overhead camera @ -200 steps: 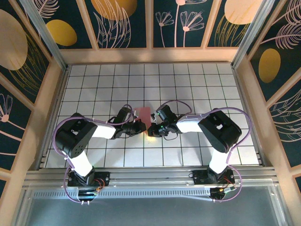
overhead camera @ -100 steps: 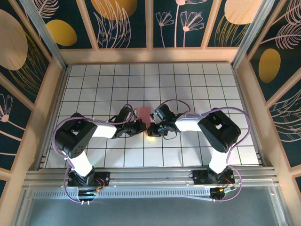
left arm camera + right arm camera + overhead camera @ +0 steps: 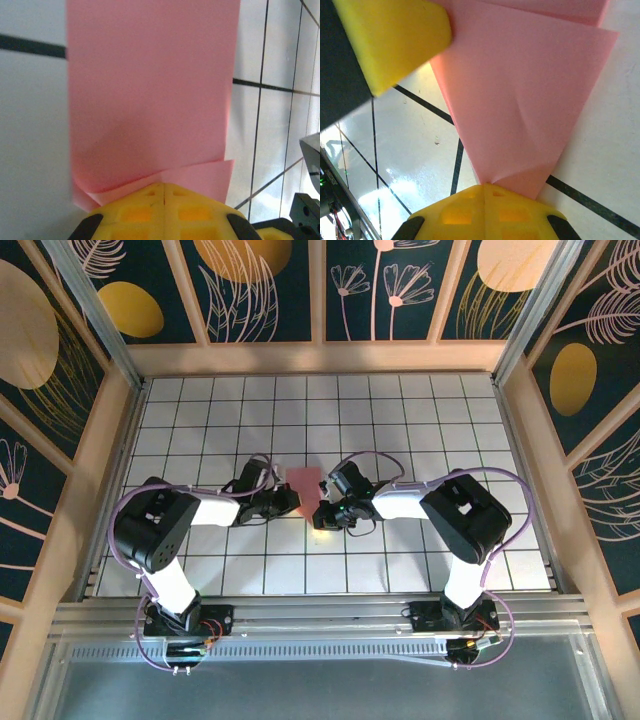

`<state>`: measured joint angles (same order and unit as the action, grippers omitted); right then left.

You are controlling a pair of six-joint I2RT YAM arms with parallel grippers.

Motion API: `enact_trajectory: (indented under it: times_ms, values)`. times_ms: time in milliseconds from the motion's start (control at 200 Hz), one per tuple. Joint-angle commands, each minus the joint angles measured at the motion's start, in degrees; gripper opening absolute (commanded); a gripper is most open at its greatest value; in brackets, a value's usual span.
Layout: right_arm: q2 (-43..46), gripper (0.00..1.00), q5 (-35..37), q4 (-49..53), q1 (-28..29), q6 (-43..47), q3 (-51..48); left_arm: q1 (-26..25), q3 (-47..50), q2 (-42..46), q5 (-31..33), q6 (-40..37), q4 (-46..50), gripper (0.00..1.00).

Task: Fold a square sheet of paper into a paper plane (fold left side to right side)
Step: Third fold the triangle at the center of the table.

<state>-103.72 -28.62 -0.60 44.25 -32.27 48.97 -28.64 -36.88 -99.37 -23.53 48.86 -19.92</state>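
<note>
Currently, left gripper (image 3: 292, 502) (image 3: 163, 187): clenched, yellow fingertips meeting in a seam, tips touching the layered near-left edge of the sheet of paper (image 3: 305, 480) (image 3: 150, 90); pinching or only pressing cannot be told.
Right gripper (image 3: 322, 512) (image 3: 483, 187): likewise clenched, tips touching the paper's narrow point (image 3: 530, 100); whether it is pinching cannot be told.
Left arm: elbow bent near the left edge, forearm reaching right, low over the white tiled table (image 3: 420, 430).
Right arm: mirrored pose, elbow out to the right, forearm reaching left, wrist angled down.
Grippers together: just beside each other at the table's middle; a left fingertip (image 3: 395, 40) shows over the paper in the right wrist view.
Sheet of paper: pink, folded, flat on the tiles at the middle, between both grippers and just far of them.
</note>
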Motion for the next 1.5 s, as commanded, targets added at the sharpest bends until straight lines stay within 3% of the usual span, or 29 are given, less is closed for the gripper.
enact_trajectory:
  times_ms: [0,365,525,696,916,1086,1496]
  values:
    - [-5.27,0.00,5.77,9.59,0.93,0.73,-3.71,3.10,0.40,-0.26,5.12,-4.11,1.65,0.05]
    - [-5.02,0.00,4.98,8.52,1.01,0.46,-3.55,8.74,0.33,0.82,4.52,-7.40,1.40,0.06]
    - [-4.61,0.00,4.98,7.67,1.01,0.12,-3.34,8.67,0.50,8.41,4.87,-9.40,3.61,0.06]
    - [-4.40,0.00,5.33,7.13,1.01,-0.16,-3.22,6.30,3.03,13.77,-1.34,-8.31,2.07,0.05]
    - [-4.21,0.00,5.51,6.44,1.00,-0.58,-3.70,-1.15,1.53,7.61,-5.20,-5.52,-0.76,0.05]
    - [-4.19,0.00,5.51,6.60,1.01,-0.25,-3.42,-1.90,-0.35,2.36,-5.67,-5.73,-0.84,0.04]
    - [-3.12,0.00,3.28,5.81,1.37,0.02,-3.95,-1.93,-1.44,-3.01,2.09,-6.10,7.38,0.00]
